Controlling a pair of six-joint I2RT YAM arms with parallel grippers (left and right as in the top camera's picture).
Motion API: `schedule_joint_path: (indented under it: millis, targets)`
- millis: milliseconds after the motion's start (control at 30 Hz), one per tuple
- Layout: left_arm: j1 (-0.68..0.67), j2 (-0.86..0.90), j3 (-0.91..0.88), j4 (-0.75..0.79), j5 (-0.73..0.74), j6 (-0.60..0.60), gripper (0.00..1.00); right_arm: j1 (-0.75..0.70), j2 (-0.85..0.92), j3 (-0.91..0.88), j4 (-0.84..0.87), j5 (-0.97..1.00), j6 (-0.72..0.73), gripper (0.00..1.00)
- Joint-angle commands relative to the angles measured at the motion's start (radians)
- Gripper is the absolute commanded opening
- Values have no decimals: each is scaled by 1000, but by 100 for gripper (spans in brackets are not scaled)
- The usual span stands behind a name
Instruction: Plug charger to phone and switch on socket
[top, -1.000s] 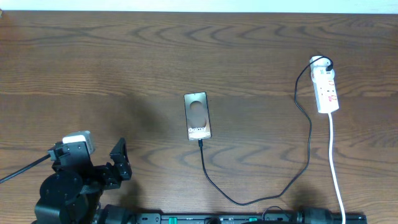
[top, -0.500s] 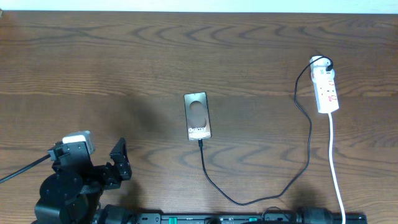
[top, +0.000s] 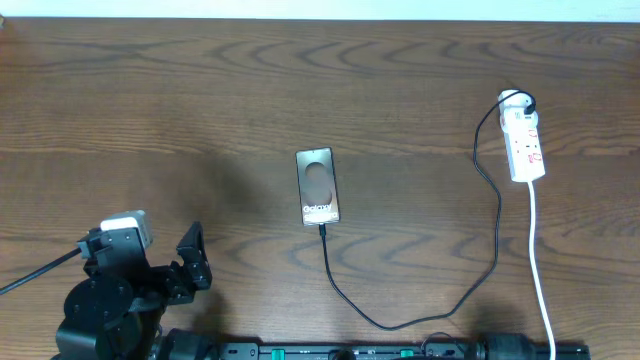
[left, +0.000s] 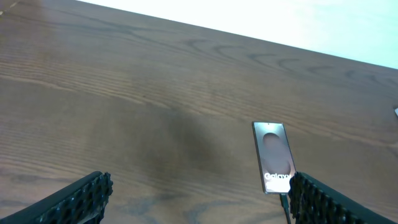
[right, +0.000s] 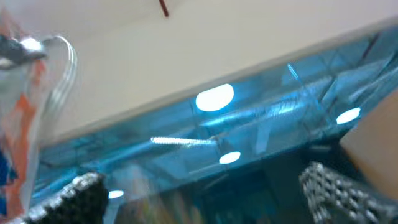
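Note:
The phone (top: 318, 187) lies face up mid-table with white "Galaxy" lettering; it also shows in the left wrist view (left: 272, 155). The charger cable (top: 430, 315) runs from the phone's near end, where its connector tip sits, round to its black plug head in the far end of the socket (top: 523, 140), a white power strip at the right. My left gripper (left: 199, 199) is open and empty, raised at the front left (top: 190, 258), well short of the phone. My right gripper (right: 205, 193) is open and empty, pointing away from the table at a blue-lit background; it does not show in the overhead view.
The socket's white cord (top: 541, 290) runs to the front edge at the right. A black rail (top: 400, 350) lies along the front edge. The left arm's wrist and gripper fill the front left corner.

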Motion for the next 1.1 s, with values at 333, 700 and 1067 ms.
schedule_joint_path:
  millis: [333, 700, 1067]
  targets:
    - [3, -1, 8, -3, -6, 2, 93, 41, -1, -529, 36, 71, 133, 99]
    - [3, -1, 8, -2, -6, 2, 93, 41, -1, -942, 143, 184, 402, 99]
    - [3, -1, 8, -3, -6, 2, 93, 40, -1, -1112, 163, 185, 421, 99]
